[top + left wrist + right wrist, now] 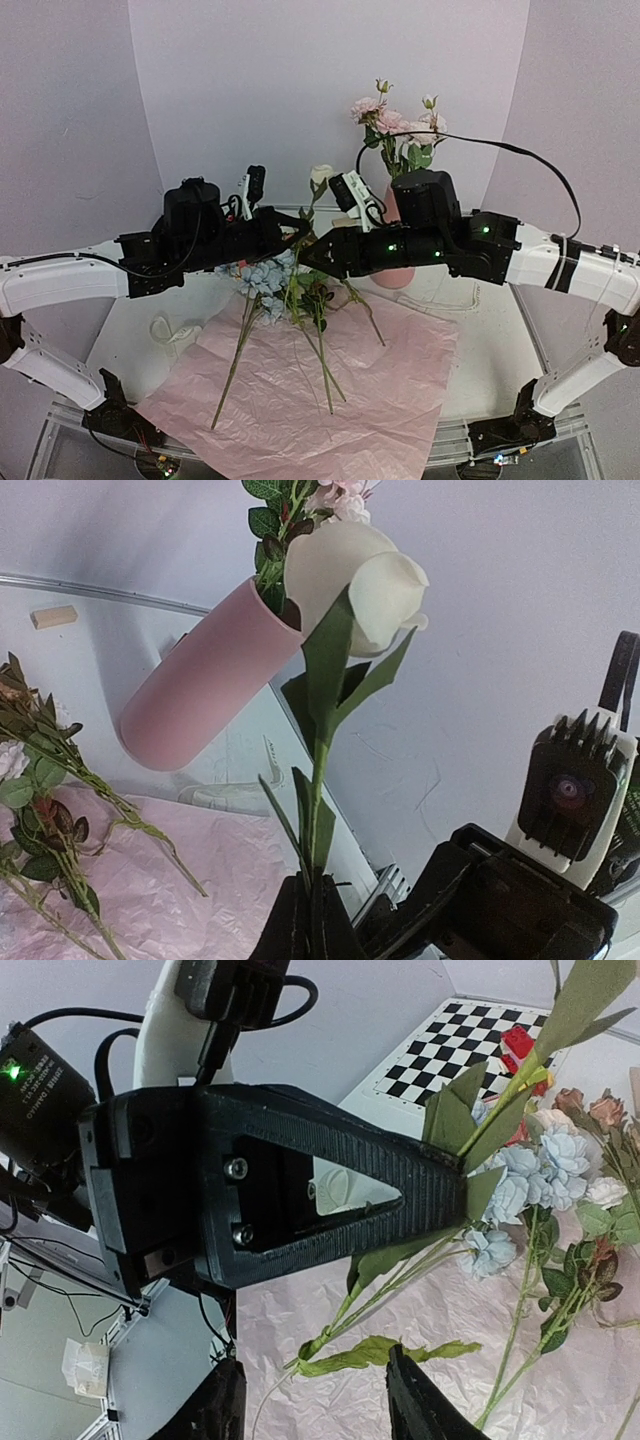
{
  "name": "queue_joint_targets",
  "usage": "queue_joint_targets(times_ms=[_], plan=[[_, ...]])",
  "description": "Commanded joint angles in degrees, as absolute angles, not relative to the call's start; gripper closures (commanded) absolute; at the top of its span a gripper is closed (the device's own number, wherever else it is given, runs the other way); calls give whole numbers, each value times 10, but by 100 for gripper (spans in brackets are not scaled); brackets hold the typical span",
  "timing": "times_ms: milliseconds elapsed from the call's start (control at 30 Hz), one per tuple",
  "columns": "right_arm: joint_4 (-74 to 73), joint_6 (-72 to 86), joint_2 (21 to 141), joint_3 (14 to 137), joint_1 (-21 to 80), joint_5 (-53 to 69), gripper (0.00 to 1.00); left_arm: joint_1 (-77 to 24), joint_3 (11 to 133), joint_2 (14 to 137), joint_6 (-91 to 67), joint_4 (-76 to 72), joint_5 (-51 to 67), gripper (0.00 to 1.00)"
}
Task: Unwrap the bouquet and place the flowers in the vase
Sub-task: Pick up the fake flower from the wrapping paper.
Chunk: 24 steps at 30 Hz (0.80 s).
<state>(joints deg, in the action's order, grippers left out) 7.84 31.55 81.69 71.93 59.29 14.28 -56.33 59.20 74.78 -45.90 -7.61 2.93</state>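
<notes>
left gripper [312, 905] pinches a cream rose [355, 580] by its stem, bloom up, ready for the vase [205, 680]. right gripper [320, 1400] hangs half-open beside the stem.

Robot lab, plain backdrop [330, 80], calibration checkerboard [470, 1050]

White tabletop [490, 340] inside pale backdrop walls [300, 80], black-and-white checkerboard [470, 1050] lying flat on the tabletop, red block [517, 1042] at the checkerboard's edge, small wooden block [53, 616] alone near the tabletop's rim, crumpled white wad [85, 1365] on a grey ledge
</notes>
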Motion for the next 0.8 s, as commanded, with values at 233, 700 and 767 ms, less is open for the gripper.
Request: queue_joint_targets(times_ms=[233, 700, 767], plan=[[135, 347, 858, 764, 594, 149, 59, -567, 603, 727, -471, -149, 41, 99], [137, 330, 864, 768, 584, 120, 100, -567, 582, 701, -452, -155, 32, 46], [125, 313, 849, 758, 571, 100, 100, -567, 566, 686, -447, -155, 21, 37]])
